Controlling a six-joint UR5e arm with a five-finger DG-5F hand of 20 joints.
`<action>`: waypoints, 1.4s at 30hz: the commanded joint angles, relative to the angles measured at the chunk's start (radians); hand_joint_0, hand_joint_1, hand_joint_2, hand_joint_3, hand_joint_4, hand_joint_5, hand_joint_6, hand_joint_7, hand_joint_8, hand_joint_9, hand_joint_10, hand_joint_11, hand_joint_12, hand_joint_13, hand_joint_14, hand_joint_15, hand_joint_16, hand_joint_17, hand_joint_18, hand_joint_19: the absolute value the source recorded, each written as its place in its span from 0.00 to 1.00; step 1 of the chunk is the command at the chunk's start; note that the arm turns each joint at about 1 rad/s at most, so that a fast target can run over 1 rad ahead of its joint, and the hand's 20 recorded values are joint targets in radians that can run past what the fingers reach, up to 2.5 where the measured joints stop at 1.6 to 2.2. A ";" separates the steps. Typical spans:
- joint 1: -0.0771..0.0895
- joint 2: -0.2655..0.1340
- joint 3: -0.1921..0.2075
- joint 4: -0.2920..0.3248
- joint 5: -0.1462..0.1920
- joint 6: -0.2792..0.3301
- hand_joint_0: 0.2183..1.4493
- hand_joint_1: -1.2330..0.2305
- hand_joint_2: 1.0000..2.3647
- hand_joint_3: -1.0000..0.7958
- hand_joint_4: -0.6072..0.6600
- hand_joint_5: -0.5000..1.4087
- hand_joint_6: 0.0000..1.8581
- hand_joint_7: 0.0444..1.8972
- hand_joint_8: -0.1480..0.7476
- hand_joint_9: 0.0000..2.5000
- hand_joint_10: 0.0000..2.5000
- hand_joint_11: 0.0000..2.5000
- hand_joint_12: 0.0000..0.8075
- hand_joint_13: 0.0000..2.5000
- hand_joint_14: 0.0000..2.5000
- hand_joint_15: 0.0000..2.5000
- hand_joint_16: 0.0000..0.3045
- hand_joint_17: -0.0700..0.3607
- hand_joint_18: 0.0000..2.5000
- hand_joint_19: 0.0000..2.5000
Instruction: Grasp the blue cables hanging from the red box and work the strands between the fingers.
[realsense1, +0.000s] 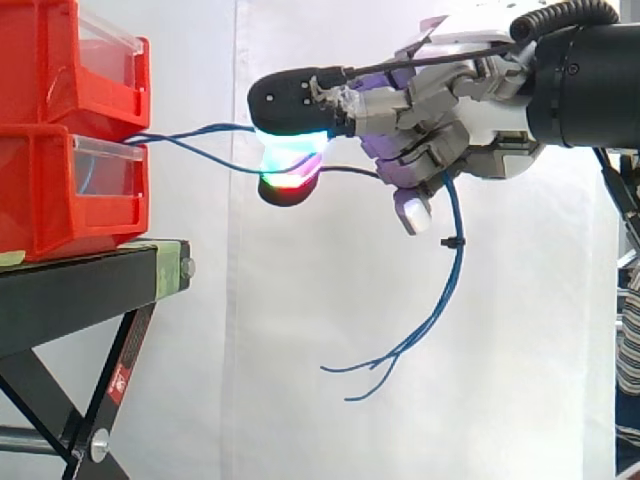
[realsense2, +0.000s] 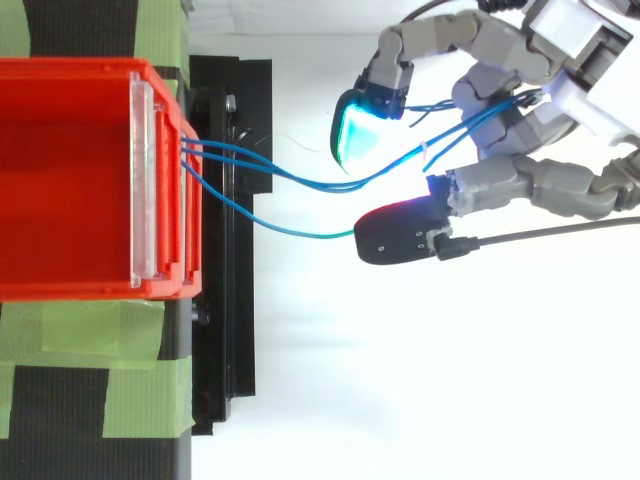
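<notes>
Several thin blue cables (realsense2: 300, 183) come out at the front of the red bin (realsense2: 60, 180) and stretch right to my hand (realsense2: 560, 90). In the side view they leave from between the upper red bin (realsense1: 60, 60) and the lower one (realsense1: 50, 190). The hand (realsense1: 470, 110) hovers right of the bins, at the height of the upper bin's floor. Its fingers curl round the strands, which pass between a cyan-glowing fingertip (realsense2: 358, 128) and a red-glowing one (realsense2: 395, 232). In front of the palm the loose ends (realsense1: 458, 262) hang down and fan out.
The bins sit on a black stand (realsense1: 90, 280) with crossed legs, its top marked with green tape (realsense2: 90, 400). A white curtain lies behind the work. To the right of the stand, below the hand, there is open air.
</notes>
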 joint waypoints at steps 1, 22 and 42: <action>0.000 0.000 0.000 0.012 0.005 0.002 0.44 0.40 0.01 0.13 0.67 0.33 0.34 0.61 0.76 0.71 1.00 1.00 0.85 0.78 1.00 0.68 0.80 0.58 1.00 0.24; 0.000 0.000 0.000 0.058 0.053 0.005 0.47 0.36 0.01 0.18 0.66 0.32 0.32 0.62 0.76 0.71 1.00 1.00 0.85 0.78 1.00 0.68 0.80 0.58 1.00 0.24; 0.004 0.000 0.000 0.058 0.059 0.008 0.73 0.40 0.01 0.49 0.55 0.57 0.00 0.78 0.76 0.71 1.00 1.00 0.85 0.78 1.00 0.68 0.80 0.58 1.00 0.24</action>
